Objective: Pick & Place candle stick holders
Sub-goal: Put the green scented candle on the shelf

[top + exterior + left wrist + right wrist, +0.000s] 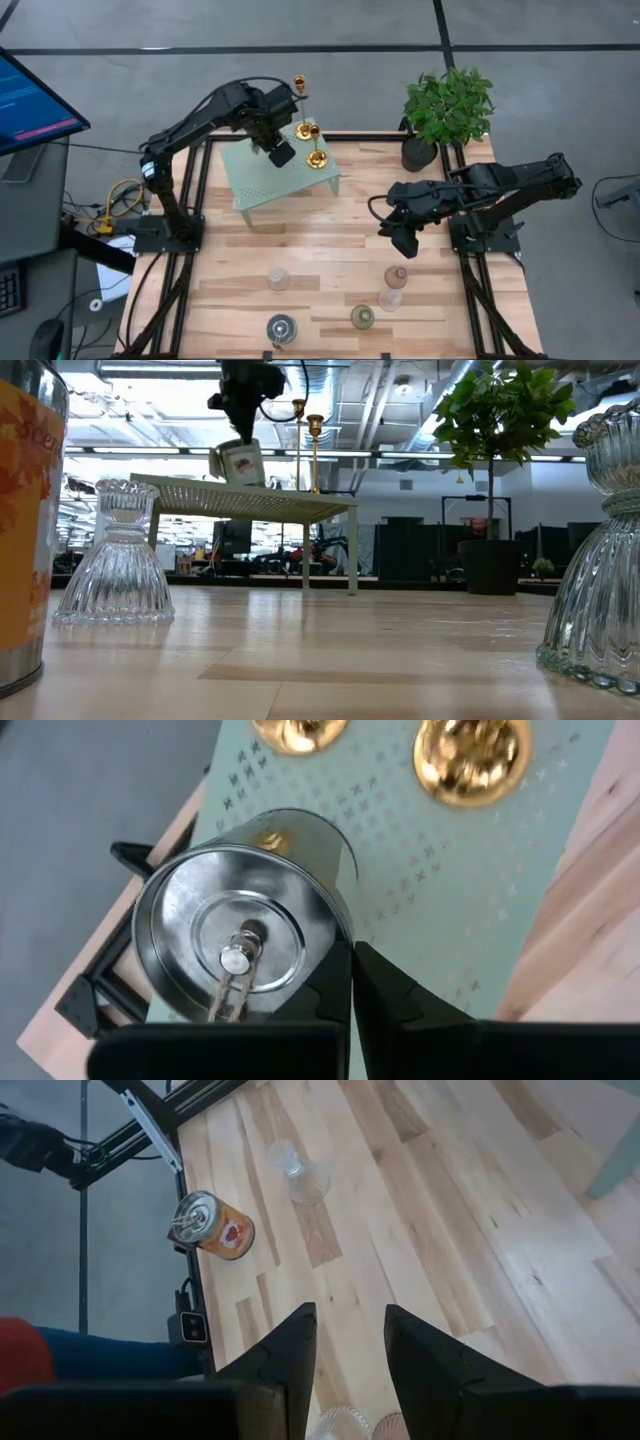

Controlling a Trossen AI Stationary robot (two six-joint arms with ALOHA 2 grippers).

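My left gripper [278, 150] hangs over the mint-green rack [262, 178], shut on a silvery metal cup [230, 920] with a printed label [238, 462]. Two gold candlesticks [300, 95] [316, 145] stand by their round bases [470, 755] on the rack's far right part. Near the front edge, resting on their bases, are a clear glass holder [279, 279], a pink one [396, 276], a greenish one [362, 317] and a second metal cup [281, 329]. My right gripper [405, 240] stands open above the table's right side, nothing between its fingers [290, 1355]. My left gripper pinches the cup's side wall at the rim [343, 935], one finger [332, 990] inside the cup and the other outside. The fingers come from above, slanting down. The cup hangs tilted below them, clear of the rack top [250, 500].
A potted green plant [447, 108] stands at the far right corner. A second clear glass holder [390, 299] sits beside the pink one. Bare wood [330, 235] lies between the rack and the front row. A monitor [30, 100] stands off the table's left.
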